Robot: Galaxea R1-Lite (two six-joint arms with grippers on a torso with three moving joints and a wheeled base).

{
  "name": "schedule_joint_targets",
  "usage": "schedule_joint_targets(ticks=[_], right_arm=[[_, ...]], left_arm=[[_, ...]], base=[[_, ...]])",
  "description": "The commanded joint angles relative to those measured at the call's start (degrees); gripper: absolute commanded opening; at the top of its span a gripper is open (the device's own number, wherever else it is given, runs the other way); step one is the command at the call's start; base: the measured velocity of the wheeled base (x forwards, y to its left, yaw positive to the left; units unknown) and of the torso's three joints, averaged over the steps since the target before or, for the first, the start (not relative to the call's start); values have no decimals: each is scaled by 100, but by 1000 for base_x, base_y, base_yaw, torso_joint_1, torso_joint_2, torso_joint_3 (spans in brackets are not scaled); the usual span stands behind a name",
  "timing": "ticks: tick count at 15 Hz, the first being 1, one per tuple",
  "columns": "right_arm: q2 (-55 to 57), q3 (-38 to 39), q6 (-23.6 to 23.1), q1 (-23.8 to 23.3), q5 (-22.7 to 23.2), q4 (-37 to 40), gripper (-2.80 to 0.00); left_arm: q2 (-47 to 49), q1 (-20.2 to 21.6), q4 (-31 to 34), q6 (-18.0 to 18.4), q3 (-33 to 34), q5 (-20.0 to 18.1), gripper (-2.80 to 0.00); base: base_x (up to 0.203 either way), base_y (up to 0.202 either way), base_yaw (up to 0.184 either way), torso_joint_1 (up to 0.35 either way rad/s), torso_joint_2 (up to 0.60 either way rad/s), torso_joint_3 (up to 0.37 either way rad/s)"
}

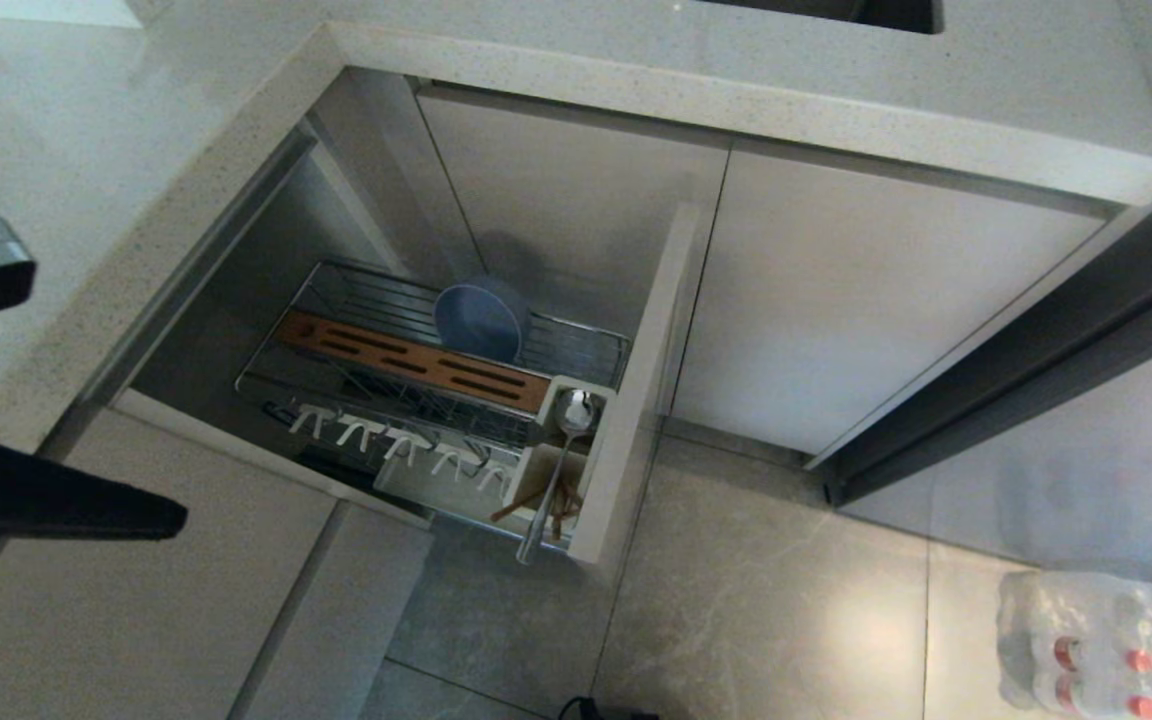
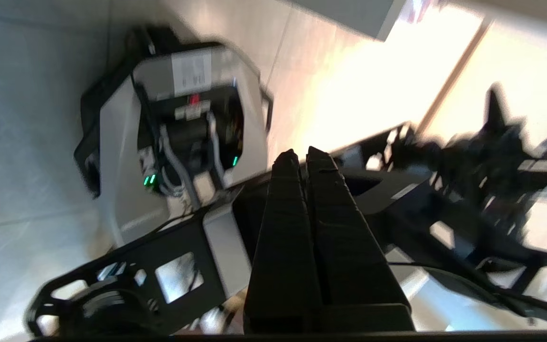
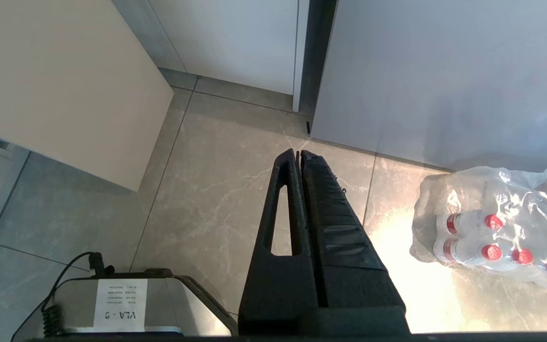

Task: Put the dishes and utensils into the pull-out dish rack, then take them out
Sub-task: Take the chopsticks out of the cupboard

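Observation:
The pull-out dish rack (image 1: 336,285) stands drawn out under the counter, its beige front panel (image 1: 636,400) facing right. A light-blue round dish (image 1: 481,320) stands on edge behind the slotted wooden strip (image 1: 416,362). In the white utensil cup (image 1: 528,478) lean the silver spoon (image 1: 561,455) and the wooden chopsticks (image 1: 536,508). My left gripper (image 1: 174,521) is shut and empty at the left edge, well clear of the rack; in the left wrist view the left gripper (image 2: 302,156) points at my own base. My right gripper (image 3: 298,154) hangs shut over the floor.
The speckled countertop (image 1: 86,150) wraps the rack's opening, with closed cabinet doors (image 1: 856,290) to the right. A shrink-wrapped pack of red-capped bottles (image 1: 1106,640) sits on the tiled floor at the right. White hooks (image 1: 386,440) line the rack's near side.

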Motion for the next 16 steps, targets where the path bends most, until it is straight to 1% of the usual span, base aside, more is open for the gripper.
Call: schedule_joint_targets(ticks=[1,4,7,9,11,14,15,16], right_arm=[[-1,0,2,0,-9,-2,-280],[-1,0,2,0,0,-2,-280],[-1,0,2,0,0,-2,-280],[-10,0,2,0,0,-2,-280],[-1,0,2,0,0,-2,-280],[-1,0,2,0,0,-2,-280],[-8,0,2,0,0,-2,-280],[-1,0,2,0,0,-2,-280]], left_arm=[[569,-306,32,62,-34,42,-280],[1204,-633,21,150,-335,263,-280],[1805,-938,28,74,-727,921,-280],[2207,-1103,62,-24,-878,1211,-280],[2532,-1215,74,-165,-1077,1330,-280],[3081,-1465,76,-331,-1641,1508,-280],[3199,-1543,76,-458,-1765,1561,-280],[3302,-1583,76,-488,-1818,1606,-280]], base=[[0,0,0,0,0,0],[0,0,0,0,0,0],[0,0,0,0,0,0],[0,0,0,0,0,0],[0,0,0,0,0,0],[0,0,0,0,0,0],[0,0,0,0,0,0],[0,0,0,0,0,0]])
